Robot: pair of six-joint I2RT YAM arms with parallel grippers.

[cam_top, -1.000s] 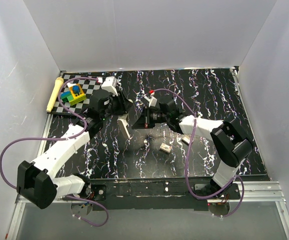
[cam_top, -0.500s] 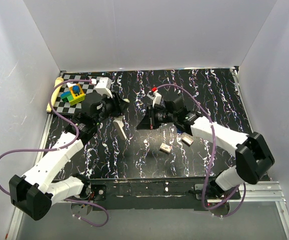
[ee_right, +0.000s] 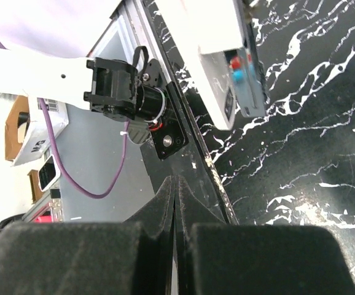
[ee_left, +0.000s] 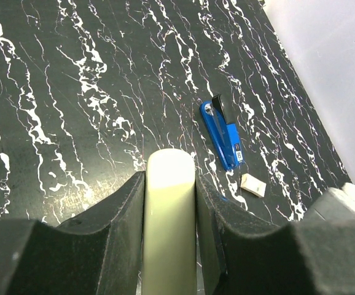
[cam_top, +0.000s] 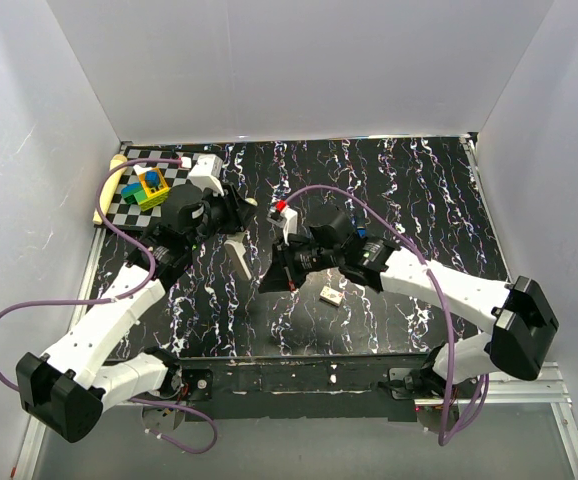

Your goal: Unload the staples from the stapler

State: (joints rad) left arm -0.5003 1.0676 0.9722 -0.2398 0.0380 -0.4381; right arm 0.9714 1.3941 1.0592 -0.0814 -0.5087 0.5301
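Note:
The blue stapler (ee_left: 223,132) lies flat and closed on the black marbled table, seen in the left wrist view ahead and to the right of my left gripper. In the top view my right arm covers it. My left gripper (ee_left: 170,178) is shut on a cream rounded bar (ee_left: 169,215). In the top view the left gripper (cam_top: 231,228) holds the bar (cam_top: 237,256) above the table's left middle. My right gripper (cam_top: 271,283) points toward the front edge, left of centre. In its own view the right gripper (ee_right: 175,184) is shut with nothing visible between the fingers.
A small cream box (cam_top: 331,294) lies just right of the right gripper and another shows near the stapler (ee_left: 253,184). A checkered mat with toy blocks (cam_top: 141,188) and a pale stick (cam_top: 109,188) sit at the back left. White walls enclose the table.
My right arm has swung toward the front edge, now covering the stapler from above. My left gripper, still holding the cream bar, shifted slightly left and back.

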